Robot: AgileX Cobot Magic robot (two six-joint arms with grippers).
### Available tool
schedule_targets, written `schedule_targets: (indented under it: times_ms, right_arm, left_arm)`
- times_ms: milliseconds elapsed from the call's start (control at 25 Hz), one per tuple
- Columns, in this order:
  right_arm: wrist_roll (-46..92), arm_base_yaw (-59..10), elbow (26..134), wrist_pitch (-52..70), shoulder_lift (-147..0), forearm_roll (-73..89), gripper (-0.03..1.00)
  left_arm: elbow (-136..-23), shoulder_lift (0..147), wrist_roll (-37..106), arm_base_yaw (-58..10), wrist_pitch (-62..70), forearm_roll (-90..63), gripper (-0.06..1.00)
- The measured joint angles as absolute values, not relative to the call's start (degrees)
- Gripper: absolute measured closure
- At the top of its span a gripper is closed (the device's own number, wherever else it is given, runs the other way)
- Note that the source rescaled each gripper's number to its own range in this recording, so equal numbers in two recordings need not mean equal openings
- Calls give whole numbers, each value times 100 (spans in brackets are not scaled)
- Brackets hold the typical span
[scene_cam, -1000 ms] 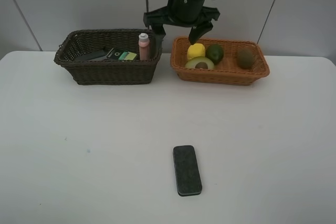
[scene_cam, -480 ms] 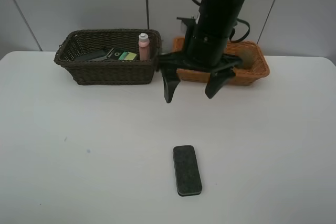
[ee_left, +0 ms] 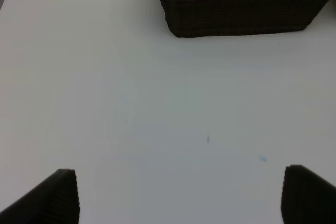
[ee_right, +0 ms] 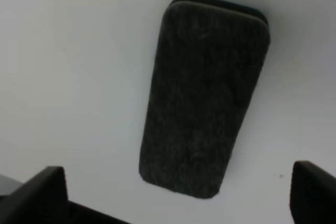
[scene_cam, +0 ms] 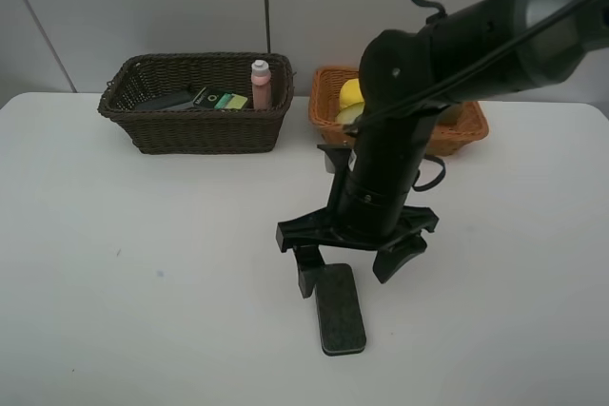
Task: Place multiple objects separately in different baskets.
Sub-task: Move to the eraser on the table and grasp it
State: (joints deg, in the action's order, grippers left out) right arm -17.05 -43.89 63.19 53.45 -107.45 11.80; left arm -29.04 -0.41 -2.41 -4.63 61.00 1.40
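The black rectangular eraser (scene_cam: 340,309) lies flat on the white table; it fills the right wrist view (ee_right: 205,93). My right gripper (scene_cam: 348,271) is open just above its far end, one finger on each side. The dark brown basket (scene_cam: 195,130) holds the pink white-capped bottle (scene_cam: 261,85), a dark object and a small green-and-yellow item. The orange-tan basket (scene_cam: 466,125) sits behind the right arm; the yellow lemon (scene_cam: 350,92) and part of the green avocado show in it. My left gripper (ee_left: 178,195) is open over bare table, out of the exterior view. The dark basket (ee_left: 236,14) shows in the left wrist view.
The right arm (scene_cam: 400,130) hides most of the orange-tan basket and its other fruit. The white table (scene_cam: 143,254) runs from the baskets to the near edge. A grey panelled wall stands behind the baskets.
My right gripper has come from above the orange-tan basket, forward and down across the table, to just above the eraser. The eraser and baskets have not moved.
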Motion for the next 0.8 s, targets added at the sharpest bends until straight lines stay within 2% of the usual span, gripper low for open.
schedule_targets:
  times_ms: [400,800]
  right_arm:
    - [-1705,-4389,6241,4753,-11279,1341,-3]
    - [-1712,-4376,6273,4661,-11704,1465,-3]
  left_arm:
    - [-2904,-41,-241,-463,6100,140,-6]
    - [-2904,-41,-241,-463,6100,140,-6]
